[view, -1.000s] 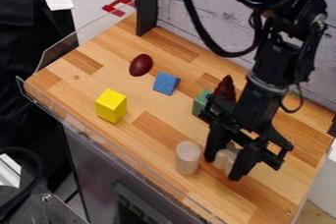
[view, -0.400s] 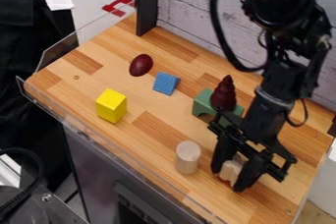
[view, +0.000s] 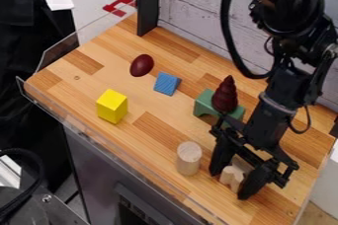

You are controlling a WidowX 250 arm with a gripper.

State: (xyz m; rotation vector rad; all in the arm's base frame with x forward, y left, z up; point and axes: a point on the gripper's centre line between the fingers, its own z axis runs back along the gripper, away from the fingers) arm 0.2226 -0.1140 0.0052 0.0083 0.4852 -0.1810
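The gripper (view: 230, 184) hangs low over the board's right part, its two fingers spread apart. Between them stands a small pale wooden block (view: 232, 176), partly hidden by the near finger, with a gap visible on at least one side. Just left of the gripper, a pale wooden cylinder (view: 189, 158) is upright. Behind it, a green arch-shaped block (view: 205, 104) has a dark red ridged cone (view: 225, 95) on or against it; I cannot tell which.
A yellow block (view: 112, 106), a blue block (view: 167, 84) and a dark red egg-shaped piece (view: 142, 65) lie farther left on the wooden board (view: 79, 88). A clear guard (view: 147, 173) edges the board's front, and a black post (view: 148, 4) rises at the back.
The gripper has moved toward the front right and its fingers have spread wider. The pale block between them has shifted slightly the same way and turned. More of the green block and cone shows.
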